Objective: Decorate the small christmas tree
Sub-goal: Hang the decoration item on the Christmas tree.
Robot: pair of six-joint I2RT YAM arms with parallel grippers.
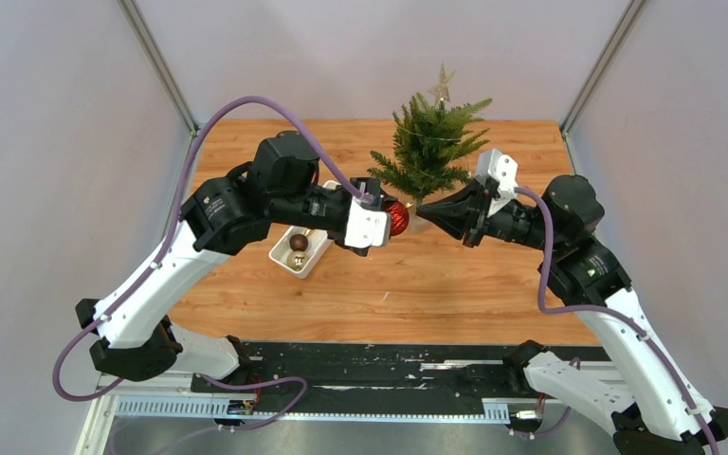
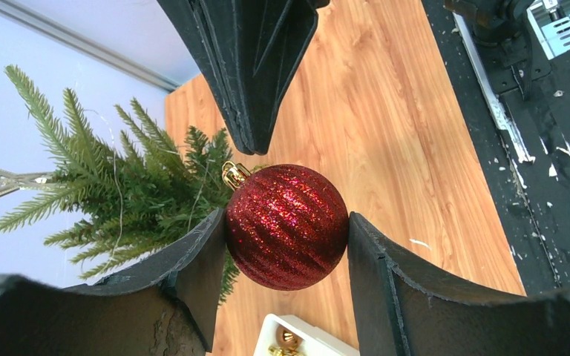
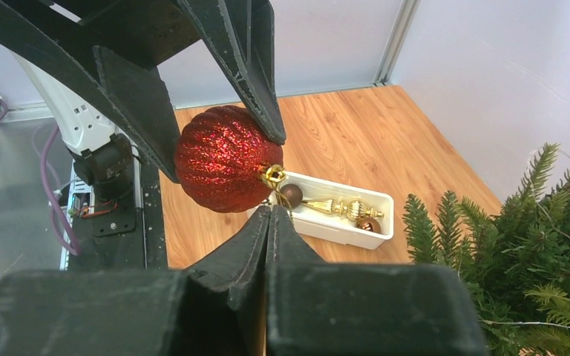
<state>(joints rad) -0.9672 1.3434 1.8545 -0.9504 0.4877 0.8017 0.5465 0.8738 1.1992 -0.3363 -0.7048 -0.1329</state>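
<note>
1. small christmas tree (image 1: 433, 147): miniature green fir, bushy needle branches, thin trunk.
2. Standing upright near far edge of wooden table (image 1: 493, 294), roughly centre.
3. Topped with pale star (image 1: 442, 83); branches otherwise bare of baubles.

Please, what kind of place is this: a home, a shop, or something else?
Probably a robot test booth, not a home: plain white panels with metal posts close in a wooden table, with a left arm and right arm mounted at its near edge.
</note>
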